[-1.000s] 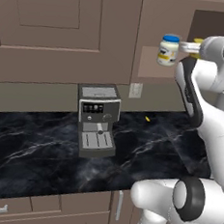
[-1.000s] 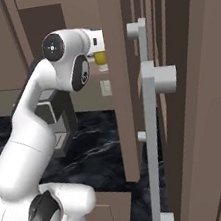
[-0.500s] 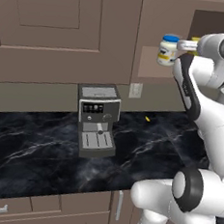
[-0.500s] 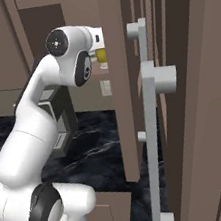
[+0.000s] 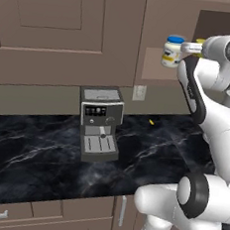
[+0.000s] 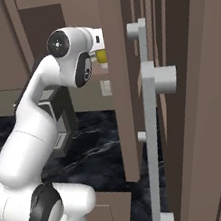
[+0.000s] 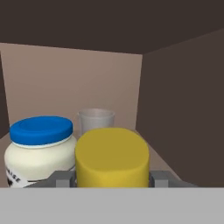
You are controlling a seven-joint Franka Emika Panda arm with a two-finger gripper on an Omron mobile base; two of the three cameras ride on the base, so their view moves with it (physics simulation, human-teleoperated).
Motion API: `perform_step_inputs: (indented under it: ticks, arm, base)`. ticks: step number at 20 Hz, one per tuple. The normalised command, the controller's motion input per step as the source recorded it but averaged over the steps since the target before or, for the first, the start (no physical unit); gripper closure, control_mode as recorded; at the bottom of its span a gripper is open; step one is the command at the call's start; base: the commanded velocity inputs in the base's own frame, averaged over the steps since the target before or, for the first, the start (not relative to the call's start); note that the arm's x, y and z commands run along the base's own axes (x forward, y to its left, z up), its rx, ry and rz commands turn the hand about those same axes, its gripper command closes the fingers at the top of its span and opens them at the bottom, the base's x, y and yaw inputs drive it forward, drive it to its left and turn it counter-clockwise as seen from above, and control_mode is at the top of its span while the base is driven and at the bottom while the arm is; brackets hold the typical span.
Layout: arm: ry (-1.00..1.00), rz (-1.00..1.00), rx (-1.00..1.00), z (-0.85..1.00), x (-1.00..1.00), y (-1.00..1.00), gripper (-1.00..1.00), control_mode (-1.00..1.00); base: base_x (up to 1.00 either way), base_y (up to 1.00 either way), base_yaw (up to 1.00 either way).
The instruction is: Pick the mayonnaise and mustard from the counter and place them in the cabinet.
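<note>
In the hand view my gripper (image 7: 112, 178) is shut on the mustard (image 7: 112, 157), a yellow bottle seen end-on between the two grey fingers (image 7: 63, 178). The mayonnaise (image 7: 40, 151), a white jar with a blue lid, stands on the cabinet (image 7: 183, 100) shelf just left of the mustard, close beside it. From the left base view the mayonnaise (image 5: 173, 51) sits at the shelf's front edge, with a sliver of the mustard (image 5: 199, 44) at my wrist. The right base view shows the mustard (image 6: 102, 56) partly behind the open door. The black counter (image 5: 43, 155) lies below.
A clear glass (image 7: 96, 119) stands at the back of the shelf behind the mustard. A coffee machine (image 5: 100, 123) sits on the counter against the wall. The open cabinet door (image 6: 123, 80) with its grey handle (image 6: 152, 121) stands close to my right.
My arm's upper joints have shifted slightly while the hand stays at the shelf. The mustard remains gripped and the mayonnaise has not moved.
</note>
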Motion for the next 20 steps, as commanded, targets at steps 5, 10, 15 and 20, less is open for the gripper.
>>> perform_step_inputs:
  ticks: [5,10,15,20]
  arm:
    - [0.00,0.01,-0.01,-0.37,0.22,-0.02,1.00,-1.00]
    - [0.00,0.00,-0.01,-0.30,0.25,-0.04,1.00,-1.00]
    - [0.00,0.00,-0.01,-0.28,0.27,-0.05,1.00,-1.00]
    - [0.00,0.00,-0.01,-0.28,0.28,-0.06,1.00,-1.00]
  base:
    - [0.00,0.00,0.00]
    - [0.00,0.00,0.00]
    - [0.00,0.00,0.00]
    - [0.00,0.00,0.00]
